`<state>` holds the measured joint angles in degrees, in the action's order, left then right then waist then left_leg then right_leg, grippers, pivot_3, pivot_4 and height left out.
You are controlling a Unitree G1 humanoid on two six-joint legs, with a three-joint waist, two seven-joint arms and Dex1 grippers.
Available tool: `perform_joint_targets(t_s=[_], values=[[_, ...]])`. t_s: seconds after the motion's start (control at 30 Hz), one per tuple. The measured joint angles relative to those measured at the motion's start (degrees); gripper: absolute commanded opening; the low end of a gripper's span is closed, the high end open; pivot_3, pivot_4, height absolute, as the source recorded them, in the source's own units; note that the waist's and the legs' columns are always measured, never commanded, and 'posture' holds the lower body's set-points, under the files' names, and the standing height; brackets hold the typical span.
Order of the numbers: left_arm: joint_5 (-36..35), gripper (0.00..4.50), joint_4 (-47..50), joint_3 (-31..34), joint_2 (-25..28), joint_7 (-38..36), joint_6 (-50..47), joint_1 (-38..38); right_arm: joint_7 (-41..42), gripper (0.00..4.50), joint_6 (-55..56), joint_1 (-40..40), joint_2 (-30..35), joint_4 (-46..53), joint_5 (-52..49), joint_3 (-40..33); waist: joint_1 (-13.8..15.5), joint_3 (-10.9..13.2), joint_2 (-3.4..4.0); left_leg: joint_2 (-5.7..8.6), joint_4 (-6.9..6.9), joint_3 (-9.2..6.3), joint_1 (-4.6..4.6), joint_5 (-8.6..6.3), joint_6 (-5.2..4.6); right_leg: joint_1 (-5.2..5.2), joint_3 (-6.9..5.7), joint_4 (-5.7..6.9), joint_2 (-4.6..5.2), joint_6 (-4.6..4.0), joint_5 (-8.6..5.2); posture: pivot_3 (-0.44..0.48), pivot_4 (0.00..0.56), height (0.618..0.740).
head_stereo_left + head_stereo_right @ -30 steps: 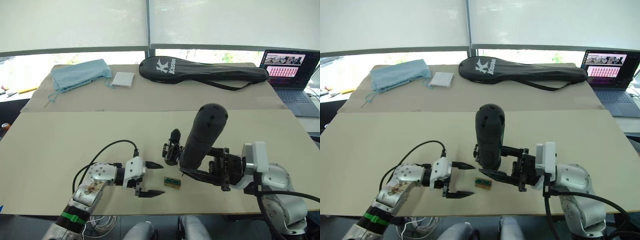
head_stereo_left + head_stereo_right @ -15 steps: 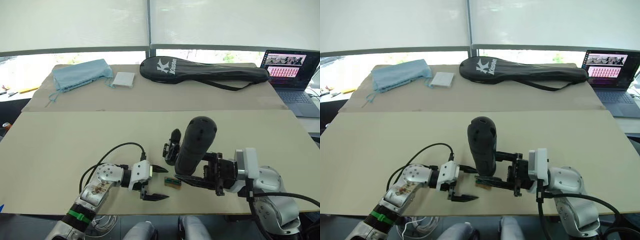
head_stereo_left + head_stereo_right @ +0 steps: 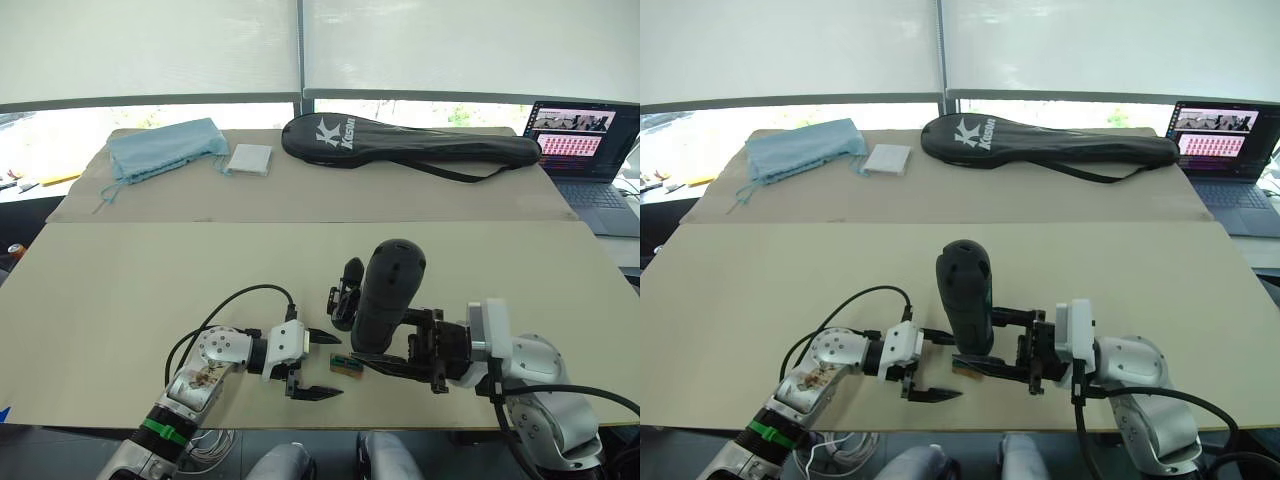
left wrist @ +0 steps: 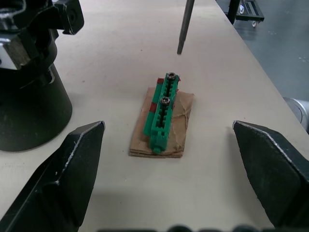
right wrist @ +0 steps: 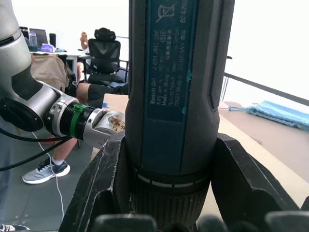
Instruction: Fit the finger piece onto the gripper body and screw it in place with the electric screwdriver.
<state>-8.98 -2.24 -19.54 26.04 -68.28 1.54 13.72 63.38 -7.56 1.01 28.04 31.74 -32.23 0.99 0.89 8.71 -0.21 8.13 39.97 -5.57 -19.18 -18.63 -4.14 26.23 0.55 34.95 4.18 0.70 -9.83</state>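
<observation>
Your right gripper (image 3: pixel 400 358) has its jaws clamped around the electric screwdriver (image 3: pixel 385 295), which is held nearly upright above the table (image 3: pixel 120 290) with its bit pointing down near the small green screw holder on brown cardboard (image 4: pixel 161 116). Your left gripper (image 3: pixel 318 365) sits low over the table with its jaws spread wide and nothing between them, the holder lying between the two fingertips (image 4: pixel 72 159) in the left wrist view. The gripper body (image 3: pixel 345 295) stands just behind the holder, close against the screwdriver's left side.

The main risk, as I judge it, is crowding: both arms work in one tight spot, so a small swing of the screwdriver could knock the gripper body over or push the holder aside. The tool is tall in your jaws; a tilt could drive the bit into the table or let it slip. Closing the left jaws now would catch the holder, a task part.

The finger piece cannot be picked out with confidence. The screwdriver hides much of the gripper body.
</observation>
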Motion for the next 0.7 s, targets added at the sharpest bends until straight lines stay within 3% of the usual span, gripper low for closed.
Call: perform_joint_targets(t_s=[0.7], values=[[0.5, 4.50, 0.0, -0.9, -0.7, 0.7, 0.1, 0.0, -0.3, 1.92, 2.1, 0.0, 0.3, -1.5, 1.7, 0.8, 0.3, 0.0, 0.01, 0.00, 0.02, 0.00, 0.01, 0.00, 0.00, -0.03, 0.01, 0.00, 0.00, 0.00, 0.00, 0.000, 0.150, 0.740]])
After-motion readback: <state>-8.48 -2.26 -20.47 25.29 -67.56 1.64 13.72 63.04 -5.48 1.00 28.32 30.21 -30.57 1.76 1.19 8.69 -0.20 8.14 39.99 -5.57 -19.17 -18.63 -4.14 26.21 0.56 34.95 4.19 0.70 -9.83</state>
